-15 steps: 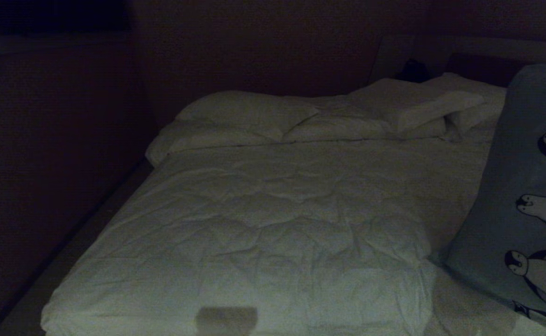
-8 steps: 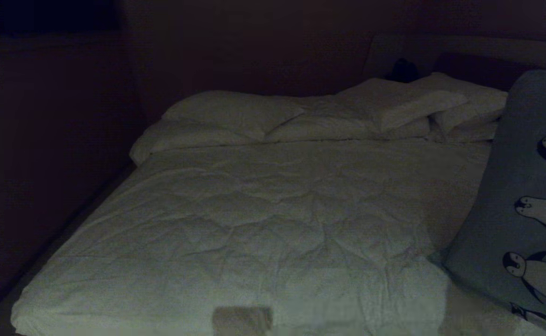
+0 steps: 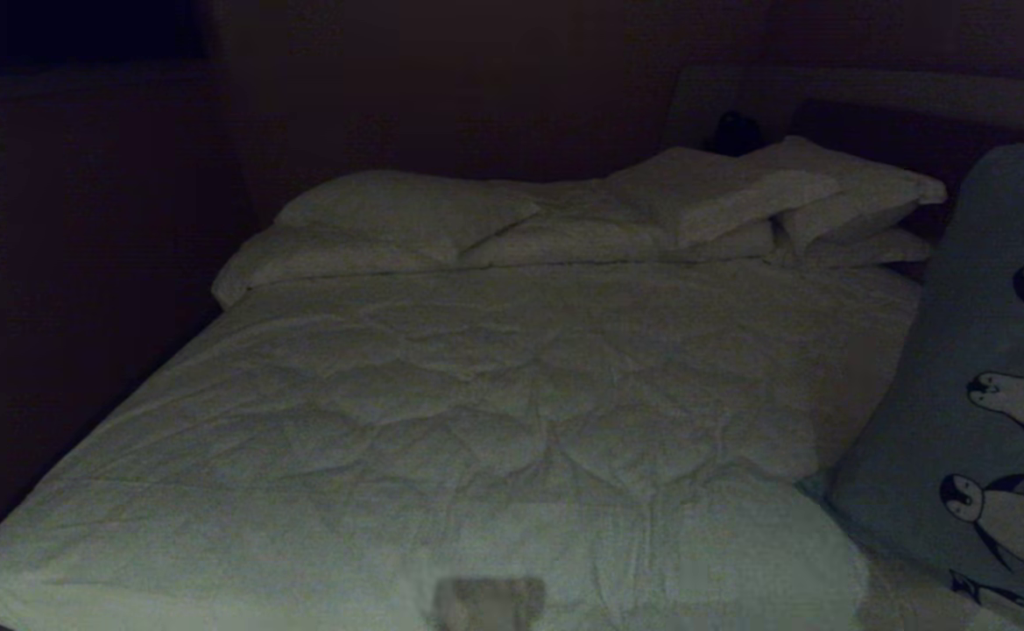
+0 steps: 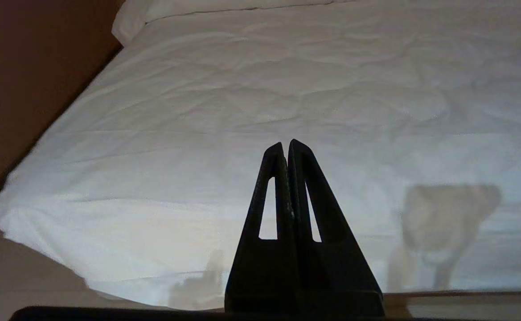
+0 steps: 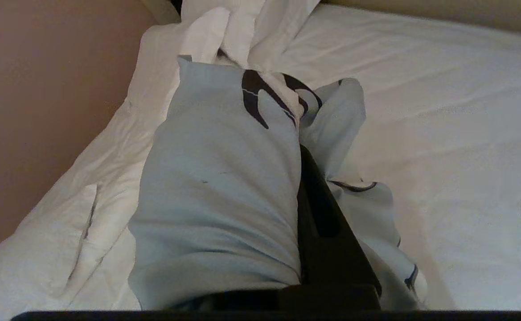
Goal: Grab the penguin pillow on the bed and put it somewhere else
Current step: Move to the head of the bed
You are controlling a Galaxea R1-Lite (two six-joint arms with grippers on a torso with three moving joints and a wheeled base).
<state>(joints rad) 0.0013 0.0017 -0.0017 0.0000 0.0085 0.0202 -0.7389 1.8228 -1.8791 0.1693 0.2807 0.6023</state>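
Note:
The penguin pillow [image 3: 976, 350], grey-blue with black-and-white penguins, hangs upright at the right edge of the head view, over the right side of the bed [image 3: 476, 412]. In the right wrist view my right gripper [image 5: 299, 154] is shut on a bunched fold of the penguin pillow [image 5: 224, 187]. One dark finger [image 5: 320, 209] shows and the other is hidden under the cloth. The white duvet of the bed [image 5: 443, 111] lies below it. My left gripper [image 4: 285, 145] is shut and empty, parked low by the foot of the bed [image 4: 242, 89].
Plain white pillows [image 3: 441, 210] and a stacked pair [image 3: 739, 188] lie along the head of the bed, below a pale headboard [image 3: 871, 88]. A small dark object [image 3: 733, 133] sits behind them. A dark wall [image 3: 82, 263] runs along the bed's left side.
The whole head view has shifted, so the bed and white pillows sit further left in the picture: the camera moved. The penguin pillow stays at the right edge, slightly lower.

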